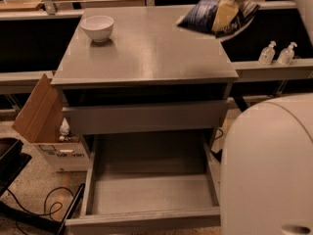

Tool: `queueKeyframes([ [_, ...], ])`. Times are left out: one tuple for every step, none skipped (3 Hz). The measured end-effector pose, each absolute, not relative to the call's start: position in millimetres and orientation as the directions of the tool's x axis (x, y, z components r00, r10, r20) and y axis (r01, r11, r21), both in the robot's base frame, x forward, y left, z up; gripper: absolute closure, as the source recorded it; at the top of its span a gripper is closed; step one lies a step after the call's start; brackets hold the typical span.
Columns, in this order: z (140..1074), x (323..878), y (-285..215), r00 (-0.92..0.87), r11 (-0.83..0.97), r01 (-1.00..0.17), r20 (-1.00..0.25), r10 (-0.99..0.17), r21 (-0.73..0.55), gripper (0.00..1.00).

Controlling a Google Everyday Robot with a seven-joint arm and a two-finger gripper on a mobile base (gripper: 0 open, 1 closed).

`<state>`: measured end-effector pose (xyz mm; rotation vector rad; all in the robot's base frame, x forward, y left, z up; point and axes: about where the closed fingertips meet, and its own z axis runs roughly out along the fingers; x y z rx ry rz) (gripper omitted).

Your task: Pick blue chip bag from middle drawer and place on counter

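In the single camera view, the gripper (pixel 224 19) is at the far right, up at the top of the frame, over the far right corner of the counter (pixel 146 58). Its fingers are closed on the blue chip bag (pixel 203 14); one pale yellowish finger (pixel 226 11) lies across the bag's front. The bag hangs tilted in that grip, lifted above the counter's surface and reaching out past its right edge.

A white bowl (pixel 97 27) stands on the far left part of the counter, well apart from the bag. Below the counter, a plain grey drawer front (pixel 146 117) is shut. Under it, the middle drawer (pixel 146 197) is pulled out toward the near side, its flat floor in plain sight.

A cardboard box (pixel 36 109) sits left of the cabinet. Two small pump bottles (pixel 276 53) stand on a ledge at the right. The robot's white body (pixel 269 165) fills the near right corner.
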<state>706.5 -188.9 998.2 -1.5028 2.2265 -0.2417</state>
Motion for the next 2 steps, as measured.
queueKeyframes([
  [1061.4, 710.2, -199.1, -0.326, 0.445, -0.741, -0.31, -0.893, -0.502, 1.0],
  [1064.9, 710.9, -199.6, -0.326, 0.448, -0.735, -0.314, -0.892, -0.509, 1.0],
])
